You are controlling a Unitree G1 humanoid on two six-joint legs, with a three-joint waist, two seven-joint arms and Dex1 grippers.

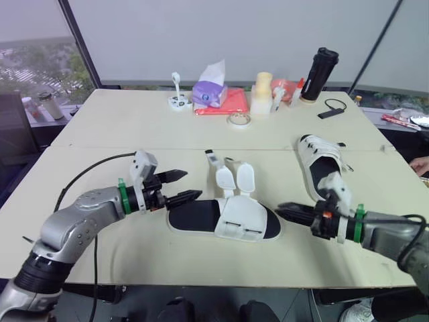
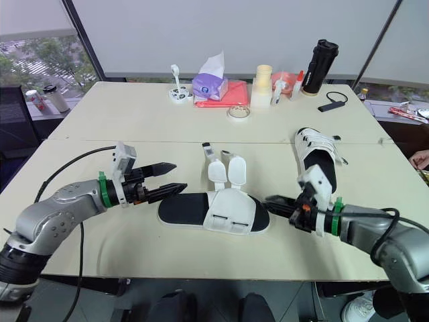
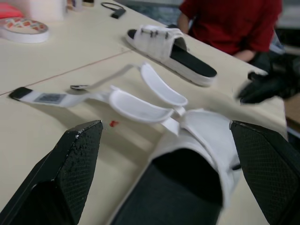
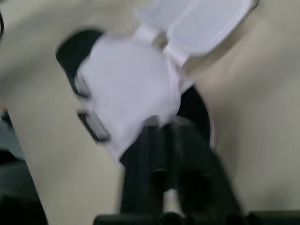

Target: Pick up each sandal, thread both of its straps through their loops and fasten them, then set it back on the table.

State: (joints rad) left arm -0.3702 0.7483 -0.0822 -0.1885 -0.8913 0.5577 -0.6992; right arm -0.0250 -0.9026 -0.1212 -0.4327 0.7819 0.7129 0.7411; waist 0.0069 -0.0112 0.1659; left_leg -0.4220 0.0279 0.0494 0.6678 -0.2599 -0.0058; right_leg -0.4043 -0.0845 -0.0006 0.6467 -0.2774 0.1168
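Left eye view: the near sandal (image 1: 224, 221) lies flat at the near middle of the table (image 1: 134, 134), toe to the right, with both straps (image 1: 236, 180) unfastened and flipped toward the far side. My left gripper (image 1: 194, 184) sits at the heel, its fingers (image 3: 77, 159) spread wide and gripping nothing, the heel below them. My right gripper (image 1: 280, 209) meets the toe, fingers pressed together and empty. A grey label (image 3: 49, 97) on the loose strap is unreadable. The second sandal (image 1: 322, 164) lies at the far right.
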